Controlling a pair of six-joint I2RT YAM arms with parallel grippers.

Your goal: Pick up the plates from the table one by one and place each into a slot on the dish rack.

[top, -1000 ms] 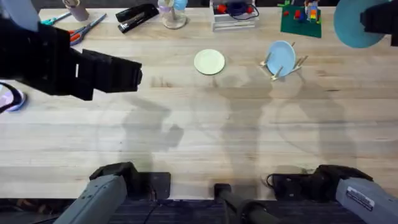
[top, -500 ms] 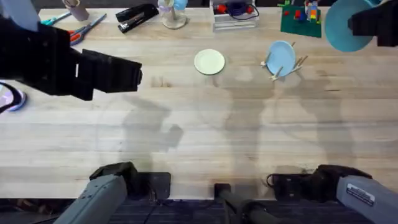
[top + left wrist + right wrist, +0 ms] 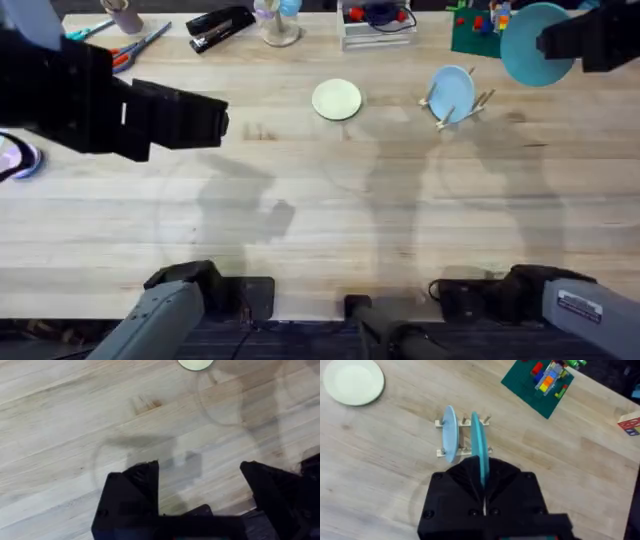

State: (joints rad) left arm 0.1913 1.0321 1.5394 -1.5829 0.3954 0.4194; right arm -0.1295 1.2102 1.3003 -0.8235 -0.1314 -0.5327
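While the right claw (image 3: pixel 482 491) pinches the teal plate (image 3: pixel 479 445) on edge above the rack (image 3: pixel 464 436), far right, the cream plate (image 3: pixel 336 99) lies on the table (image 3: pixel 320 220); the left claw (image 3: pixel 200 485) is spread.

left gripper (image 3: pixel 200 485) raised, fingers spread wide, empty; right gripper (image 3: pixel 482 487) raised, clamped on teal plate (image 3: pixel 479 445).

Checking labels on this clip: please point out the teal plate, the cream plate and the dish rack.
teal plate (image 3: pixel 479 447), right wrist view, on its thin edge above the claw.
cream plate (image 3: pixel 336 99), overhead view, middle of its face.
dish rack (image 3: pixel 465 422), right wrist view, on a peg beside the light-blue plate.
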